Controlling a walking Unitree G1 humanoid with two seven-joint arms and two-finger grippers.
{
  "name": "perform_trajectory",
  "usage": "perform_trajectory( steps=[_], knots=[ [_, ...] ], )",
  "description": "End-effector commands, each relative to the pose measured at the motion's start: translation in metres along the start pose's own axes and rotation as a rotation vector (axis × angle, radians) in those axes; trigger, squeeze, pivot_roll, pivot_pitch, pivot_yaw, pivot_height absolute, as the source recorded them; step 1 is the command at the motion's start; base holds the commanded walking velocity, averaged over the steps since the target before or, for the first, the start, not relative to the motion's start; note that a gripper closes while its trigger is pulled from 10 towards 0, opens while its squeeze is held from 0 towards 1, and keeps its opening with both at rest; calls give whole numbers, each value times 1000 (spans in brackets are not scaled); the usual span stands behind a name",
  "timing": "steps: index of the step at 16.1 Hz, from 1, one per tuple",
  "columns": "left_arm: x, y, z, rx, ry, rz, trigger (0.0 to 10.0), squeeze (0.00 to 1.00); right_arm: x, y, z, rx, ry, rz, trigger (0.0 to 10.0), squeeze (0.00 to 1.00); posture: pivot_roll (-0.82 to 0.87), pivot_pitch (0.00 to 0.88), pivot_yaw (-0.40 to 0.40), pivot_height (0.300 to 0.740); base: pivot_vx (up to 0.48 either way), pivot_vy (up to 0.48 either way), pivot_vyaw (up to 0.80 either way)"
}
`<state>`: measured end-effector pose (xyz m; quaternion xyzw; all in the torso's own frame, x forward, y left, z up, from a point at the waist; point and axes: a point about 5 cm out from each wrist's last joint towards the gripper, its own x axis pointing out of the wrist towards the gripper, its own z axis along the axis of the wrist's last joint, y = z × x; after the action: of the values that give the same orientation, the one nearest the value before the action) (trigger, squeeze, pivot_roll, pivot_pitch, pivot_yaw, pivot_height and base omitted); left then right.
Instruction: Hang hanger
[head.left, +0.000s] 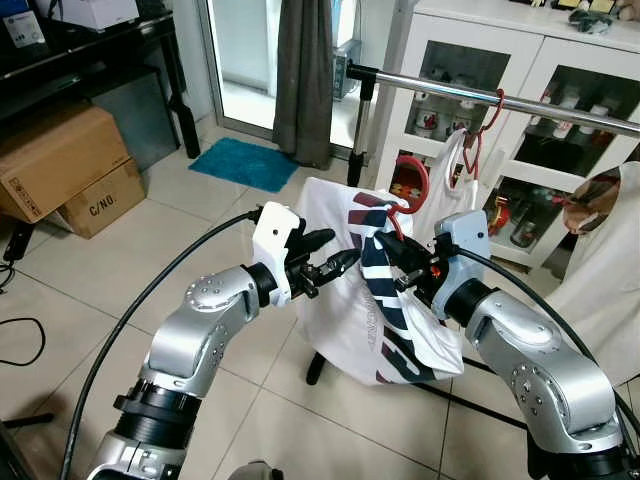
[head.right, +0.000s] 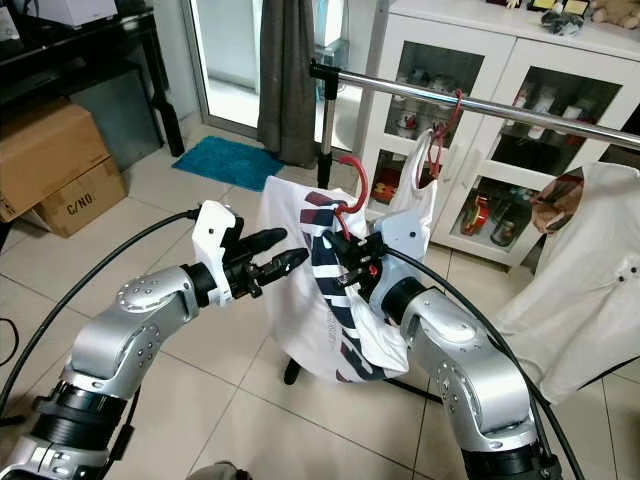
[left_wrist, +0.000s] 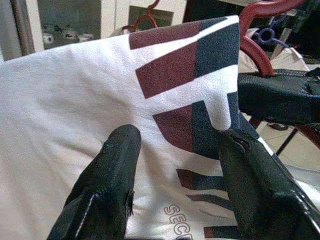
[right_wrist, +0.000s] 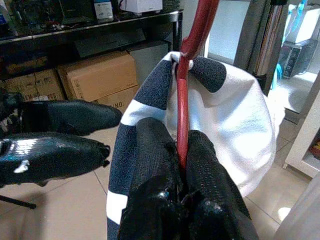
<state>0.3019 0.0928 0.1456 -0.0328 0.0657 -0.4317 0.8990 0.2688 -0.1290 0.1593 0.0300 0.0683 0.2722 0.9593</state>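
**Red hanger with shirt gripped below the rail**

While the red hanger (right_wrist: 184, 100) is pinched between the two black fingers of the right gripper (head.left: 398, 262), which are clenched on its shaft, the white shirt (head.left: 345, 300) with dark blue and maroon print is seen draped over it and hanging down in front of the robot; the hanger's hook (head.left: 412, 185) is held below the metal rail (head.left: 480, 97) and apart from it, nearer the rail's left end than its right; the left gripper (head.left: 328, 262) is held just beside the shirt's left edge with its fingers (left_wrist: 107, 175) spread apart, the cloth lying close before them, though whether they touch it cannot be told; a second red hanger (head.left: 478, 140) with a white garment is already hooked over the rail about midway along it, and another white garment (head.left: 610, 270) is seen at the rail's right end; a white cabinet (head.left: 520, 60) with glass doors stands behind the rail; cardboard boxes (head.left: 60, 165) and a teal mat (head.left: 245, 162) lie on the tiled floor to the left.
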Motion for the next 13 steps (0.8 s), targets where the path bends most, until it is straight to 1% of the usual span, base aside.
perform_trajectory(
  steps=[1,3,7,10,11,13],
  knots=[
    [4,1,5,12,-16,-24,0,0,-1,-1,16,-23,-55,7,10000,0,-57,0,-27,710,0,0,0],
    [9,1,6,4,-30,-62,0,0,0,0,16,-21,-54,8,10000,0,-60,0,-25,710,0,0,0],
    [12,5,7,11,-42,-58,0,0,-2,0,16,-17,-55,2,10000,0,-60,0,-25,710,0,0,0],
    [13,10,8,6,-59,-34,0,0,-3,1,17,-15,-57,-2,10000,0,-60,0,-25,710,0,0,0],
    [14,15,11,-10,-91,3,0,0,-3,1,17,-14,-59,-4,10000,0,-68,0,-9,710,0,0,0],
    [14,18,11,-18,-103,15,0,0,-3,1,17,-12,-59,-4,10000,0,-68,0,-9,710,0,0,0]
  ],
)
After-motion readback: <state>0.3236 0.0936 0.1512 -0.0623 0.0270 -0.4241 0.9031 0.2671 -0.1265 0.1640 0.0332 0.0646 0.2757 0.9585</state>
